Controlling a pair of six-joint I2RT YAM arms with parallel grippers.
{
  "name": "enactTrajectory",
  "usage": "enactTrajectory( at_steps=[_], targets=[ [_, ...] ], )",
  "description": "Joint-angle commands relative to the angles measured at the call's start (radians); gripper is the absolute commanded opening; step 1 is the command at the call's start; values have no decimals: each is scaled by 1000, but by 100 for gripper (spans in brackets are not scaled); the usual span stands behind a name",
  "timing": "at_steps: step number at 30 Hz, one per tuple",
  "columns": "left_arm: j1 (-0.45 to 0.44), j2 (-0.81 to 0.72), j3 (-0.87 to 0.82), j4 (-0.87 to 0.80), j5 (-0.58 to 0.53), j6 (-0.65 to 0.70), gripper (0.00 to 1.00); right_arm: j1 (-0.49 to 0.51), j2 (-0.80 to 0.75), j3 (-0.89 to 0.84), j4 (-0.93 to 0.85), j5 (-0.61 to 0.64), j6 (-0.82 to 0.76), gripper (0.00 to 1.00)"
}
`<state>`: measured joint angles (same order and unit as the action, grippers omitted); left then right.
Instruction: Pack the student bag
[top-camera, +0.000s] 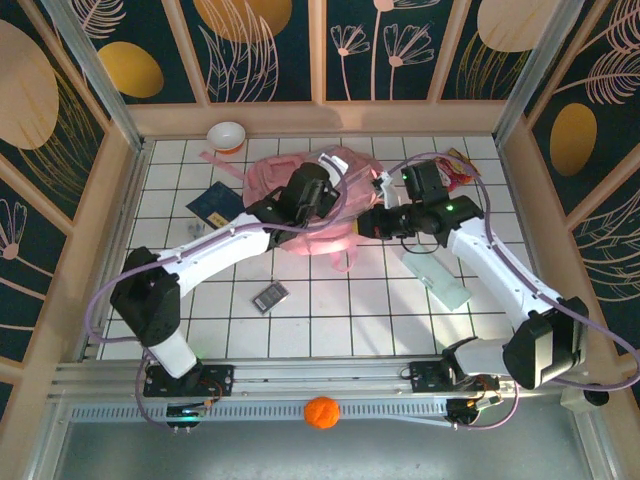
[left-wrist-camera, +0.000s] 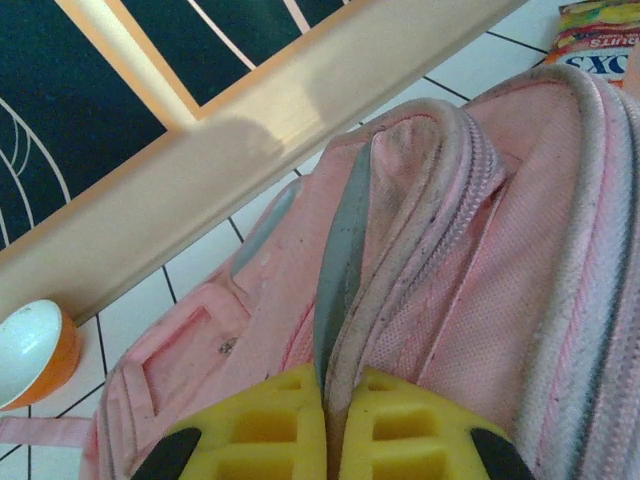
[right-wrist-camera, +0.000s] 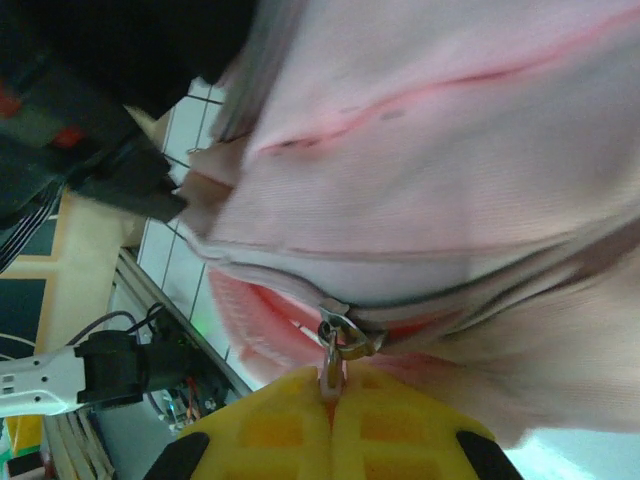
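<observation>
Near edge, 6 o'clock: orange ball (top-camera: 321, 411) sat on the rail. Small dark calculator-like slab (top-camera: 270, 296) lay at 7 o'clock of table centre, and a pale green flat case (top-camera: 440, 281) at 4 o'clock.

Left gripper (left-wrist-camera: 324, 385) was clamped shut on a seam fold of the large soft pink fabric backpack (top-camera: 315, 240). Right gripper (right-wrist-camera: 332, 388) was pinched closed on its metal zip pull (right-wrist-camera: 340, 340).

Backpack lay at 12 o'clock of centre, between both wrists. Blue booklet (top-camera: 215, 205) was at its 9 o'clock, colourful snack packet (top-camera: 458, 165) at 2 o'clock, and a white bowl with orange outside (top-camera: 227, 134) at 11 o'clock by the far wall.

Judged early. Zip looked partly parted and nothing was seen inside. Loose items were all left to load, then zip shut.
</observation>
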<state>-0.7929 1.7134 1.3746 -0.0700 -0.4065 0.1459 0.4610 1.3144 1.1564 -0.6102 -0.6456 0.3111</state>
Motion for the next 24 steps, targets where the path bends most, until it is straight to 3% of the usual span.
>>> enactTrajectory(
  at_steps=[1, 7, 14, 24],
  targets=[
    [19, 62, 119, 29, -97, -90, 0, 73, -1, 25, 47, -53, 86, 0],
    [17, 113, 218, -43, -75, -242, 0, 101, -16, -18, 114, 24, 193, 0],
    [13, 7, 167, -6, 60, -425, 0, 18, -26, -24, 38, 172, 160, 0],
    [11, 67, 385, -45, -31, -544, 0, 117, 15, 145, -9, 396, 179, 0]
  ],
)
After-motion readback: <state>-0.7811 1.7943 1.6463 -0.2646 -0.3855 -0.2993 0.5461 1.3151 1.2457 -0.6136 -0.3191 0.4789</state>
